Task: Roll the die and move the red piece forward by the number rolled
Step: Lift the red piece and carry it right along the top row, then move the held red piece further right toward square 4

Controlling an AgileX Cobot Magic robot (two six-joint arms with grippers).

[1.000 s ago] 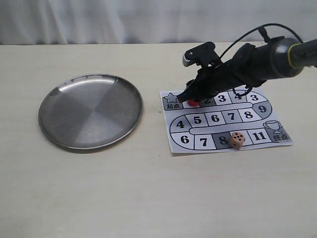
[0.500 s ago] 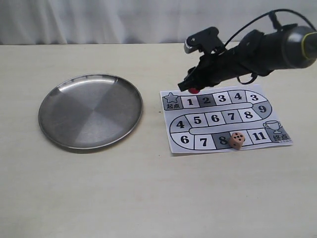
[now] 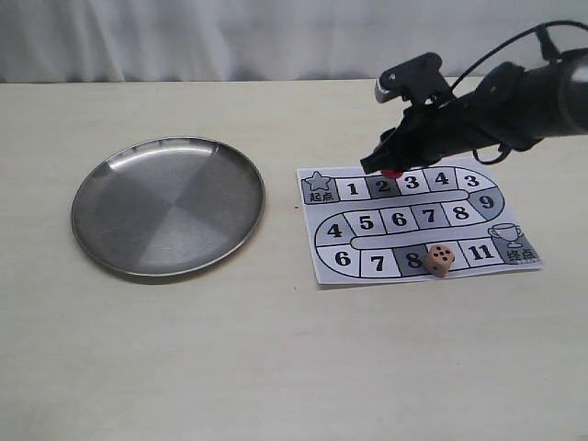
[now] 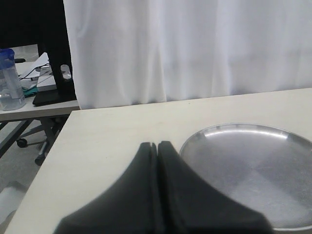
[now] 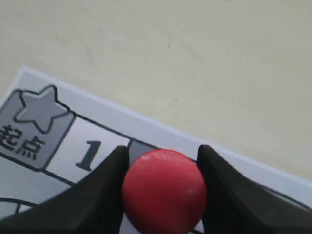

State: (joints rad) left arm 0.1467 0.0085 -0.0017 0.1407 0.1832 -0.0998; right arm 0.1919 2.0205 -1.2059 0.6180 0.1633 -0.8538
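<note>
Right gripper pinches the red piece, held over the board, far row near square 2 — die sits at its near edge. Count squares carefully, set it down upright and centred. Left gripper — jaws pressed together.

red piece, tan die with dark pips, grey-and-white board, silver plate.

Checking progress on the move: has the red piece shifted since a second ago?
Yes. Gripped in the right tool, the red piece has travelled rightward along the board, from near square 1 to over square 2.
</note>
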